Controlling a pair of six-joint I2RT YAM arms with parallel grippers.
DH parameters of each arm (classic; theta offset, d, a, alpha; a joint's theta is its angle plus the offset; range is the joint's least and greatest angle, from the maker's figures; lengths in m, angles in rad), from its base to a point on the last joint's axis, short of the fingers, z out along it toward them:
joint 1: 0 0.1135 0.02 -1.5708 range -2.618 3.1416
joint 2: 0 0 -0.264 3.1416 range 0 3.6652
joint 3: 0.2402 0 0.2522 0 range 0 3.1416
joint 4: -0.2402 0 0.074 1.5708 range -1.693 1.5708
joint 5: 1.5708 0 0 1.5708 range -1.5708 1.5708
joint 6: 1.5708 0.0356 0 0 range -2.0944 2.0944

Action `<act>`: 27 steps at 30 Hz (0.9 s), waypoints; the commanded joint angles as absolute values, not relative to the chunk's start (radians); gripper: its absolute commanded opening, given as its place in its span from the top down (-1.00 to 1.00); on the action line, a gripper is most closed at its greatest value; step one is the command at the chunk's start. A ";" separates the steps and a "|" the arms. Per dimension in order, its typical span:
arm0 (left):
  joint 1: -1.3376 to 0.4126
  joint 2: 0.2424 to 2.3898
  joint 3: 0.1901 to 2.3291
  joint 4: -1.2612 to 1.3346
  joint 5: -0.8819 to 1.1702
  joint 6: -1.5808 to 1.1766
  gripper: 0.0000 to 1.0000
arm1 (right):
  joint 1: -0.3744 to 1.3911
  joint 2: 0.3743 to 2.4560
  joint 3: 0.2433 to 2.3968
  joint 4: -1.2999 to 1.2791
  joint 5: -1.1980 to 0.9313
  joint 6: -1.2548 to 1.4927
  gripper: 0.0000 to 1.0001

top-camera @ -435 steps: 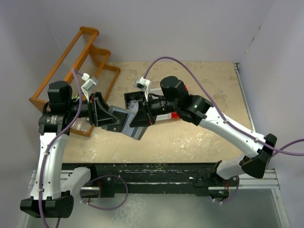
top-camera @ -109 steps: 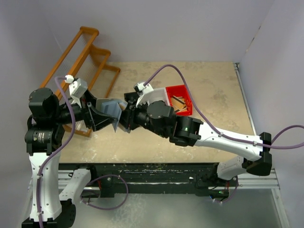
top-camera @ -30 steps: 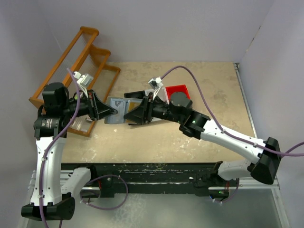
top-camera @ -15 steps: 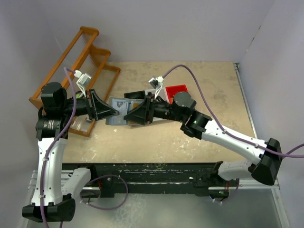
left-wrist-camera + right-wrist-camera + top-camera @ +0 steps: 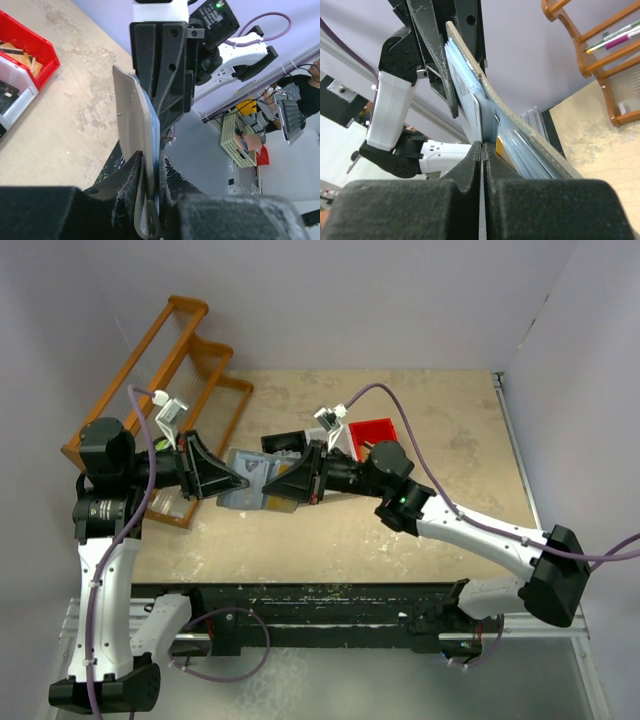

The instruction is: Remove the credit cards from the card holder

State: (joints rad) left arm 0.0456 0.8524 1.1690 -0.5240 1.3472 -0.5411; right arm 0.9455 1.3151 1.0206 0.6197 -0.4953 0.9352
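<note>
A second ago my right gripper (image 5: 481, 146) stood barely open, at the edge of the flat slate-grey hinged card holder (image 5: 248, 464). It has since pushed in over the holder and clamped tight on the edge of a thin whitish card (image 5: 474, 119).

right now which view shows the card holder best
Top external: the card holder shows its broad face, with the left gripper and right gripper on it. Both wrist views show it only edge-on, the right wrist with its card pockets.
</note>
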 commanded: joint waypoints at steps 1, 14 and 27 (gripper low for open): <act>0.026 0.836 1.142 -0.485 1.464 -0.579 0.57 | 0.972 1.341 1.018 0.869 -0.528 1.007 1.00; 0.026 0.825 1.143 -0.406 1.569 -0.663 0.54 | 0.971 1.283 0.900 0.947 -0.542 1.025 1.00; 0.026 0.824 1.177 -0.399 1.542 -0.674 0.78 | 0.971 1.274 0.887 0.921 -0.489 1.014 0.21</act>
